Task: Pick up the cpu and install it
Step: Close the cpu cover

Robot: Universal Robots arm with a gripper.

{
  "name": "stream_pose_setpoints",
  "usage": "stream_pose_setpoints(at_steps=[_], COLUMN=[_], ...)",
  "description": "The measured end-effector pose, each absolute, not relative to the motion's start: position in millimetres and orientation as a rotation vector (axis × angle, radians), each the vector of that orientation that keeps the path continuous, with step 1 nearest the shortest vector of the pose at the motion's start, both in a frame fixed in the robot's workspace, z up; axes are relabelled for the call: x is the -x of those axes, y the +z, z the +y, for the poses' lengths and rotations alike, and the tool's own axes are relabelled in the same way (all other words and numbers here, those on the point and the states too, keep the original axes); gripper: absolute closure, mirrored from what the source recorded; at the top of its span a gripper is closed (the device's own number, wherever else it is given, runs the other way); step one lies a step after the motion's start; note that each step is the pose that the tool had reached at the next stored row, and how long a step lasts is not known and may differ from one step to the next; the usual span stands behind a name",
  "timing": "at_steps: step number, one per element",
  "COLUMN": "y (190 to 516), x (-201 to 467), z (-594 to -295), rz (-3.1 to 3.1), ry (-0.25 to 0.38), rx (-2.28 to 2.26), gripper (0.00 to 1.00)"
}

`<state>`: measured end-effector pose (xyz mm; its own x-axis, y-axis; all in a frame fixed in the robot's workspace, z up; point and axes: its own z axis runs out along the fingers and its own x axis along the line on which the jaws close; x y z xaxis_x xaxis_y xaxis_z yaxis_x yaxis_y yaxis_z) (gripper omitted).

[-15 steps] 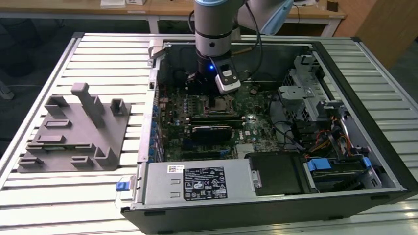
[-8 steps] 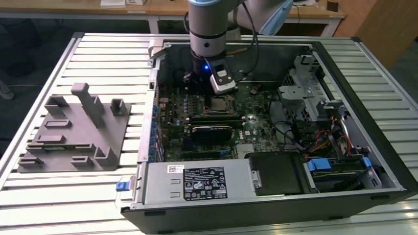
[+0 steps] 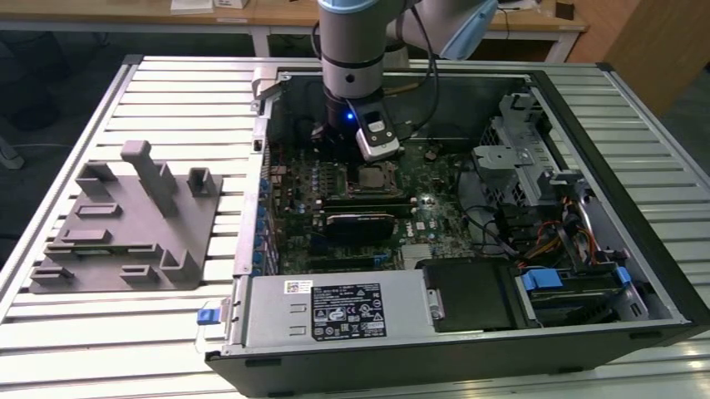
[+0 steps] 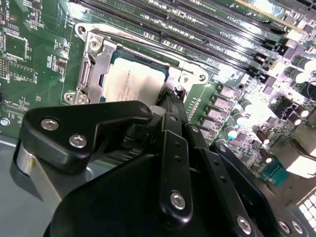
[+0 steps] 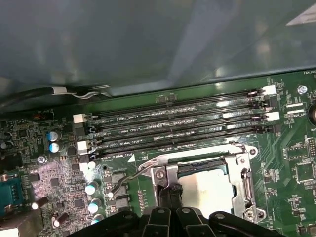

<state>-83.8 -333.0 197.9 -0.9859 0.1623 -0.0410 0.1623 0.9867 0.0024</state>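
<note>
Already the flat silver-grey square cpu [image 5: 207, 190] lies in its metal socket [image 5: 247, 183] just below the black pincer [image 5: 170, 195]; it is not clenched.

The slatted table [image 3: 100, 332] carries one computer case [image 3: 444, 366] and, toward its edge at the exterior view's left, one grey plastic block [image 3: 122, 233]. The case holds one motherboard [image 3: 444, 224], one cpu [image 5: 210, 190], eight long memory slots [image 5: 173, 123] and one black finned module [image 3: 357, 226]. One arm [image 3: 355, 50] reaches in.

exterior view: high, down on whole case [image 3: 444, 362] | both wrist views: close, sharing the cpu [image 5: 207, 190]
</note>
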Motion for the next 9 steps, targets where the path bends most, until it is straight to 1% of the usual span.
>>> stream_pose_setpoints(at_steps=[9], y=[197.4], x=[78.1], z=[-332.9], rz=[3.091], ry=[-0.001], rx=[-0.245], gripper=[0.89])
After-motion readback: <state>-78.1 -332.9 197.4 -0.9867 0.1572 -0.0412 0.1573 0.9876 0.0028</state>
